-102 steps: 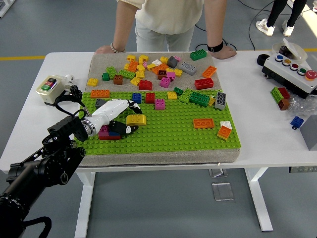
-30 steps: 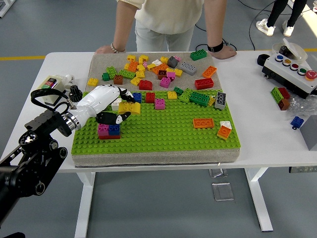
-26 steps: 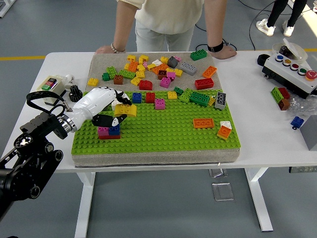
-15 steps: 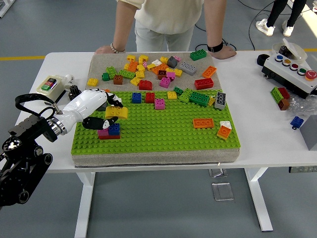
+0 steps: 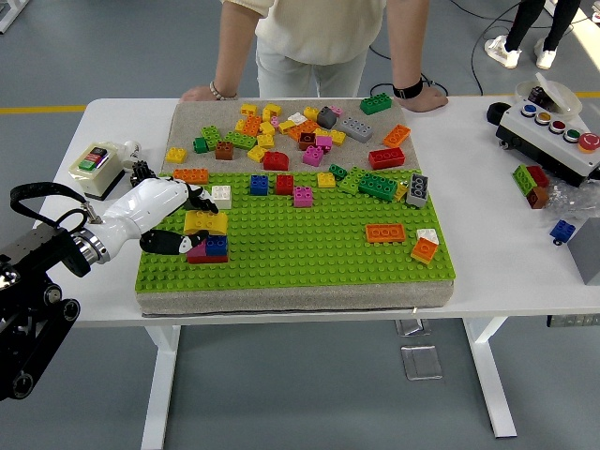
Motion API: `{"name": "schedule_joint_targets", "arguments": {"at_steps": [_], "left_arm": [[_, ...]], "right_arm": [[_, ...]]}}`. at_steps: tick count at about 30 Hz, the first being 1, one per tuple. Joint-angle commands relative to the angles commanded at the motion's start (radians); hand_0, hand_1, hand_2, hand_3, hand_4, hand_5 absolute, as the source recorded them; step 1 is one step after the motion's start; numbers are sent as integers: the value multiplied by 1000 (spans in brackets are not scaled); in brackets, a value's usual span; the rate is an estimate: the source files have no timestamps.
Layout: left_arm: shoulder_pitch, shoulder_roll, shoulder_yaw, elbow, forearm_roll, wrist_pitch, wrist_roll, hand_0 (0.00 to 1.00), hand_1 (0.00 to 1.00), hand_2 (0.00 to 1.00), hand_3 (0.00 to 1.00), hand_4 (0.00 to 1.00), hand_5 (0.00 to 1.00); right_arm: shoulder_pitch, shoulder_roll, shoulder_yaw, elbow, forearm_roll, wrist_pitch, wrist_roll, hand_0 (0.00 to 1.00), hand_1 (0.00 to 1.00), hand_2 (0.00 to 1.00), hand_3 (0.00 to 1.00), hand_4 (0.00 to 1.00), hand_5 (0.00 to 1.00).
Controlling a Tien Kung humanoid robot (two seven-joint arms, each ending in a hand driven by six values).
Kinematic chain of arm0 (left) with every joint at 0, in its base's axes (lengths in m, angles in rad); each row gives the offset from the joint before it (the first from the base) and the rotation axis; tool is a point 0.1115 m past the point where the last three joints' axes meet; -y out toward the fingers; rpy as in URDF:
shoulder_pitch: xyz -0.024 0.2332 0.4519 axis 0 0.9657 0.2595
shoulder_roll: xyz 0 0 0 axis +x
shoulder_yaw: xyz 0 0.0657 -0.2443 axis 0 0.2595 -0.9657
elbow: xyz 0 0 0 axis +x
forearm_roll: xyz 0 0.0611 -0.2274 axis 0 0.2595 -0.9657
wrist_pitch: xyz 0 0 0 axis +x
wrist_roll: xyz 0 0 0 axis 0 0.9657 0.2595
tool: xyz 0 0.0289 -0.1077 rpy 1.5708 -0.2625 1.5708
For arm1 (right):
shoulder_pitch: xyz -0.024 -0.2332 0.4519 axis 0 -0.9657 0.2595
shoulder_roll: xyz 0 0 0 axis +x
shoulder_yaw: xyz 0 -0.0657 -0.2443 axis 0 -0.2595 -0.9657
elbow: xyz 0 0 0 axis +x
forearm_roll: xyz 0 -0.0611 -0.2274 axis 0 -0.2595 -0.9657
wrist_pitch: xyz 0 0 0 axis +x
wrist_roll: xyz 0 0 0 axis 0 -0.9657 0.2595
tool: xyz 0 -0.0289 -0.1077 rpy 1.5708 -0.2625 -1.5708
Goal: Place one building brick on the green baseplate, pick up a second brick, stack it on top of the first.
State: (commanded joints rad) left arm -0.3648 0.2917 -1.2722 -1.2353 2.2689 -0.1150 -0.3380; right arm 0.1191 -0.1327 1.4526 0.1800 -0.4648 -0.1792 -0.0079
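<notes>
The green baseplate [image 5: 309,246] covers the front of a grey mat. Near its left end sits a low stack [image 5: 210,249]: a pink and a blue brick on a red one. My left hand [image 5: 195,225], white with black fingertips, reaches in from the left and is shut on a yellow brick [image 5: 204,222]. It holds that brick right at the stack's upper edge, and I cannot tell whether the brick touches the stack. The thumb [image 5: 165,242] lies low over the plate, left of the stack. My right arm is out of view.
Several loose bricks [image 5: 300,127] lie on the mat behind the plate and along its back rows. An orange brick [image 5: 384,232] and a white-orange one [image 5: 425,247] sit front right. A button box [image 5: 94,163] is left, a control panel [image 5: 553,131] right. A person's hands [image 5: 427,98] rest on the far edge.
My left hand has carried the yellow brick leftward and down, from over the plate's back rows to just above the pink, blue and red stack. The arm has drawn back to the left.
</notes>
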Motion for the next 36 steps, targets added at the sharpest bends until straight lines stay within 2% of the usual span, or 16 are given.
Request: {"name": "schedule_joint_targets", "arguments": {"at_steps": [12,36], "left_arm": [[11,1,-6,-6,0,-28,7,761,619,565,537,561,2],[18,-9,-8,4,0,-41,11,762,616,564,537,566,2]], "right_arm": [[0,0,1,0,1,-2,1,742,661,711,601,920,499],[1,-1,4,0,-1,-3,1,742,660,711,600,920,498]]}}
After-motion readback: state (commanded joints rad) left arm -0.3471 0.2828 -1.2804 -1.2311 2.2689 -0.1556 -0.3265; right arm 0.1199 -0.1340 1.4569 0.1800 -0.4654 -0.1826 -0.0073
